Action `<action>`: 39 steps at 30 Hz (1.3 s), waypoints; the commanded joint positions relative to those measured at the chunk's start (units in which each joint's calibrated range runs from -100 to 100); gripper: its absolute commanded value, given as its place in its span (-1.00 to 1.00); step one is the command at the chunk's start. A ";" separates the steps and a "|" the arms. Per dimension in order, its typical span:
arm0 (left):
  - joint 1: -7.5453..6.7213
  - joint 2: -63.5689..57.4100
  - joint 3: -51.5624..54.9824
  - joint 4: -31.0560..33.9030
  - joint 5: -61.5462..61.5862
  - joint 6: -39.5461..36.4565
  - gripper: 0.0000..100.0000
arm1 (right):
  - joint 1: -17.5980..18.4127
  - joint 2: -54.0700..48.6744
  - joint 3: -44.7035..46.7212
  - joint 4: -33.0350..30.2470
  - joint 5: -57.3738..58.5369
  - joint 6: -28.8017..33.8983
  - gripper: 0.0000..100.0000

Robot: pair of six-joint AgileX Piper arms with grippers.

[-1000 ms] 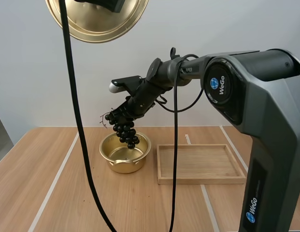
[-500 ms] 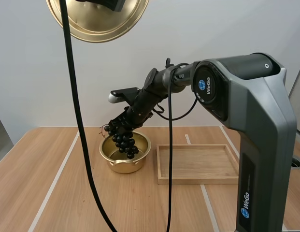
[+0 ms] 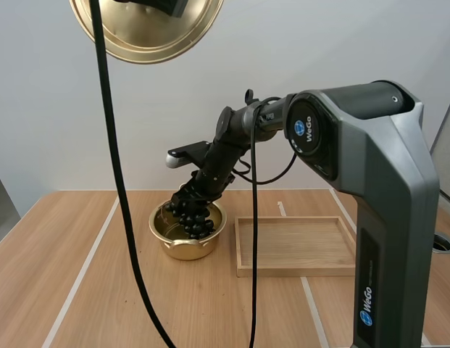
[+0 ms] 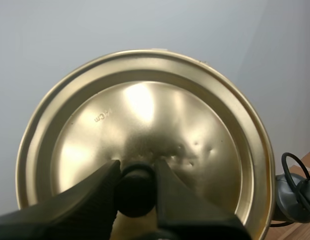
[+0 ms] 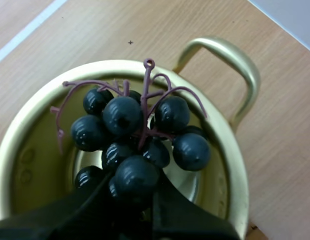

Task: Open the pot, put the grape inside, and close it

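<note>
In the open pot [image 3: 182, 249], grapes [image 5: 123, 114] clamped in right hand [image 5: 134, 187]; above, lid [image 4: 145, 115] (by its knob [image 4: 136, 192]) pinched in left hand [image 4: 136, 170].

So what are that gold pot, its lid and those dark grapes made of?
The pot and lid look like brass-coloured metal, polished: both throw bright glints, and the lid shows small dents. The grapes seem plastic, not real: evenly glossy dark balls on a stiff purplish stem ending in a moulded loop. Looks alone can't confirm.
</note>
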 commanded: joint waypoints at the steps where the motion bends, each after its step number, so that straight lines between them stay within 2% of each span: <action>1: 0.06 -0.19 -0.46 -0.76 -1.99 -0.70 -1.00 | 0.04 -0.53 0.12 -1.33 1.71 1.03 -1.00; 7: 0.06 -0.19 -0.46 -0.62 -1.99 -0.70 -1.00 | 0.04 0.03 0.12 -1.33 0.88 1.03 -1.00; 16: 0.06 -0.19 -0.46 0.47 -1.99 -0.70 -1.00 | 0.04 6.27 0.12 0.09 -3.86 1.03 -1.00; 22: 0.06 -0.19 -0.46 1.52 -1.99 -0.70 -1.00 | 0.04 9.22 0.12 -0.33 -3.03 1.03 -1.00; 39: 0.06 -0.19 -0.46 1.52 -1.99 -0.70 -1.00 | 0.04 10.63 0.12 -0.46 -2.62 1.03 -1.00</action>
